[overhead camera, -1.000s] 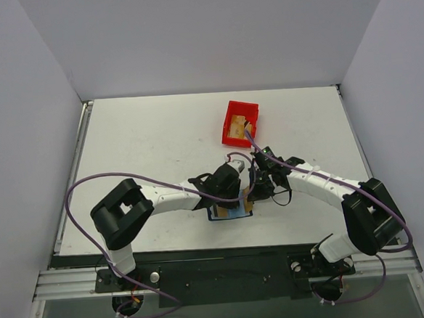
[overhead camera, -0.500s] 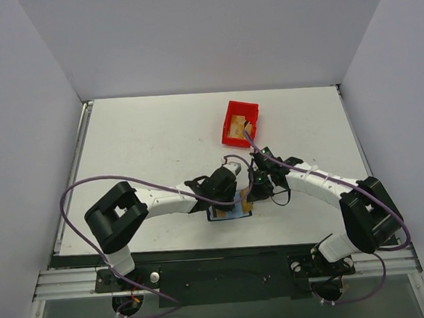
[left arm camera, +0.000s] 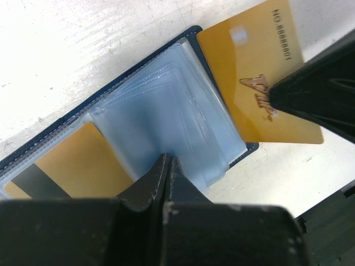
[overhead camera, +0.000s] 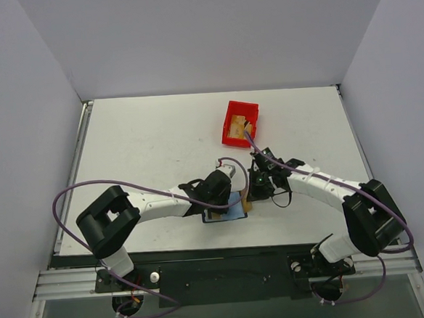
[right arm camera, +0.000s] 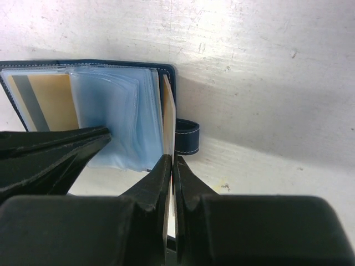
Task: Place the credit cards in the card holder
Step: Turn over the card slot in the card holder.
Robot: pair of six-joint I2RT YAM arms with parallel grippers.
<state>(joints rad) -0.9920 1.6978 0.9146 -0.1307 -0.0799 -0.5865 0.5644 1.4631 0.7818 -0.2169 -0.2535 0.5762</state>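
The card holder lies open on the table, its clear blue sleeves fanned up; it also shows in the top view and the right wrist view. One gold credit card with a dark stripe sits in its left sleeve. My left gripper is shut, its tip pressing on the sleeves. My right gripper is shut on the second gold credit card, which stands on edge at the holder's right rim, next to the snap strap.
A red plastic bin with something tan inside stands on the table behind the arms. The two wrists sit close together over the holder near the table's front edge. White walls enclose the table on three sides.
The left arm's elbow has swung left and toward the front, and its gripper and the holder have shifted slightly left. The right gripper with its card has stayed at the holder's right rim.
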